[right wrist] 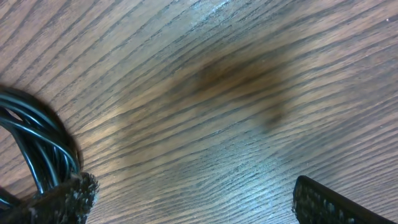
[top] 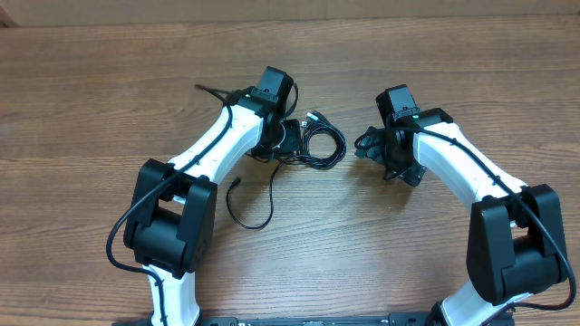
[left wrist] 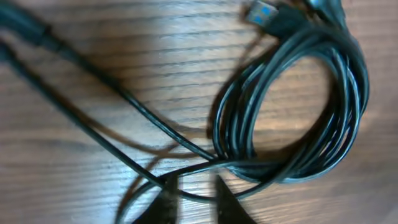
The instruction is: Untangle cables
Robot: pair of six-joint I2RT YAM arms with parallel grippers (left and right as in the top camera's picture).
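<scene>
The cables lie mid-table. A black coil (top: 323, 145) of several loops sits between the two arms, and a loose strand (top: 258, 217) trails from it toward the front. In the left wrist view the coil (left wrist: 348, 93) has a blue-tipped plug (left wrist: 261, 12) at its top. My left gripper (left wrist: 196, 200) hovers low at the coil's edge with its jaws a little apart. One thin strand (left wrist: 199, 196) crosses the gap between the fingertips (left wrist: 166, 202), ungripped. My right gripper (right wrist: 193, 202) stands wide open over bare wood. Its left finger (right wrist: 65, 198) is beside the coil (right wrist: 31, 140).
Another thin cable end (top: 207, 90) sticks out behind the left arm. Both arms' white links and black bases (top: 168, 222) occupy the front corners. The wooden table (top: 91, 109) stretches to the left and back.
</scene>
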